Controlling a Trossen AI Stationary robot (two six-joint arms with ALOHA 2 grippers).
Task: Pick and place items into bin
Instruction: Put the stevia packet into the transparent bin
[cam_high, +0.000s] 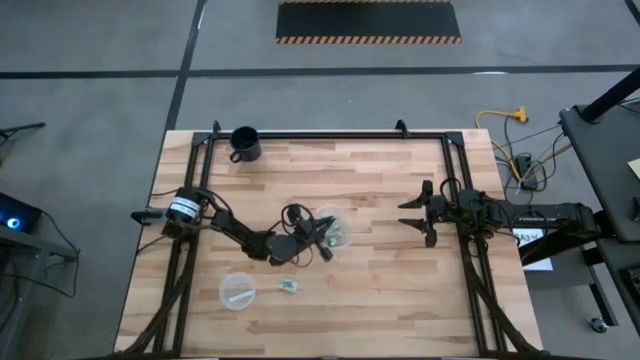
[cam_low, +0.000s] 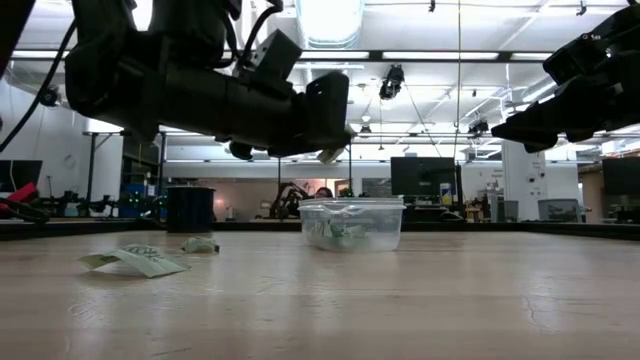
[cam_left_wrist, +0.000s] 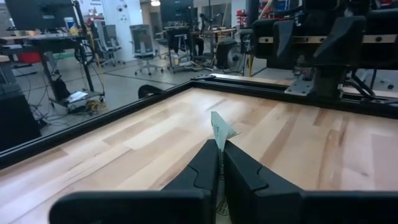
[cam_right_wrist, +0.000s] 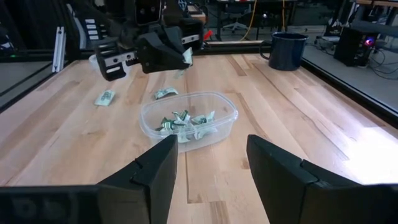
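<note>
Currently the step in hand looks like the carry: the left gripper (cam_right_wrist: 177, 59) is clenched on one small pale-green wrapped piece (cam_left_wrist: 221, 130), pinched between its fingertips, and hangs over the rim of the clear plastic cup (cam_right_wrist: 189, 121) near the middle of the wooden bench (cam_high: 380, 300).

Going left to right across the bench from above: the flatter clear round dish (cam_high: 238, 291) lies toward the front left corner, one loose wrapped piece (cam_high: 289, 286) lies just beside it, then come the left gripper and the cup, and well apart toward the right edge hangs the waiting right gripper (cam_high: 412, 216), its fingers spread and holding nothing. A black mug (cam_high: 245, 144) stands at the back left.

Count: one cup, one dish, one mug. The right wrist view shows two loose pieces on the wood beyond the cup, one in the gripper, and a cluster inside the cup too tangled to count.

The next move probably calls for centring the piece over the cup's opening and letting go, since it hangs at the rim.
</note>
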